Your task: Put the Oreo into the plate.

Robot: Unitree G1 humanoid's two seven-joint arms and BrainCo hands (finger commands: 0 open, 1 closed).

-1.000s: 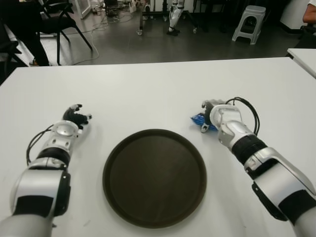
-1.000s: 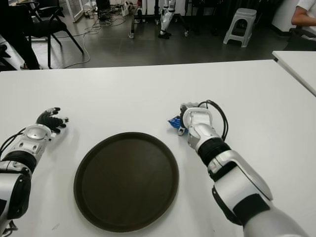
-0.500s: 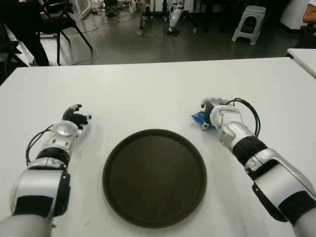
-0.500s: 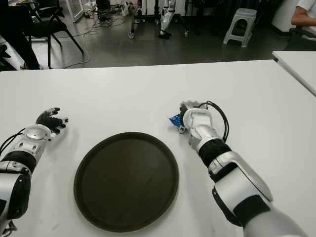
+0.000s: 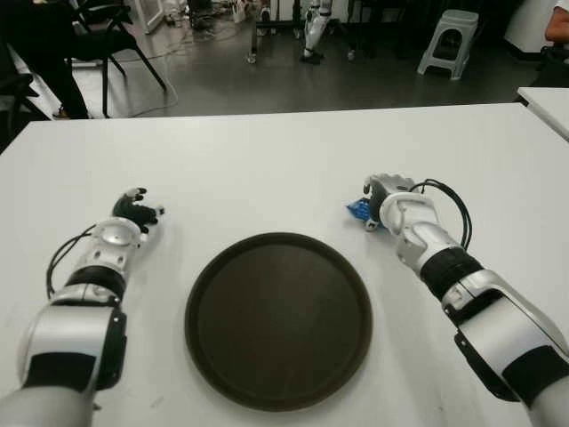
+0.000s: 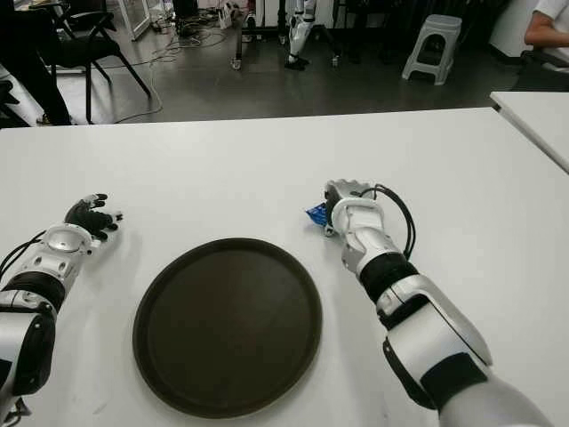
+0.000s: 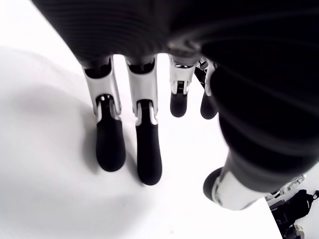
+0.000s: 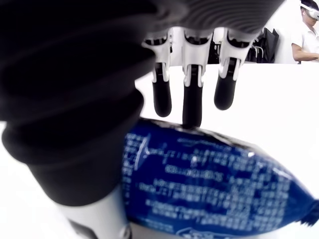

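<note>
The Oreo is a small blue packet [image 5: 357,209] lying on the white table [image 5: 267,169], just beyond the right rim of the round dark plate [image 5: 278,318]. My right hand [image 5: 380,194] hovers over the packet's right side. In the right wrist view its fingers [image 8: 192,102] stretch nearly straight toward the packet [image 8: 209,179], one tip touching its far edge, with the thumb beside the near end. They are not closed around it. The plate holds nothing. My left hand [image 5: 135,209] shows left of the plate with relaxed, extended fingers [image 7: 148,149] and holds nothing.
A second white table [image 5: 547,102] starts at the far right. Beyond the far table edge are a grey floor, black chairs [image 5: 107,36], a white stool [image 5: 449,40] and a person's legs at the left.
My right hand has crept a little farther from me and to the right, over the packet, and the packet has shifted slightly with it. The left hand and the plate have stayed put.
</note>
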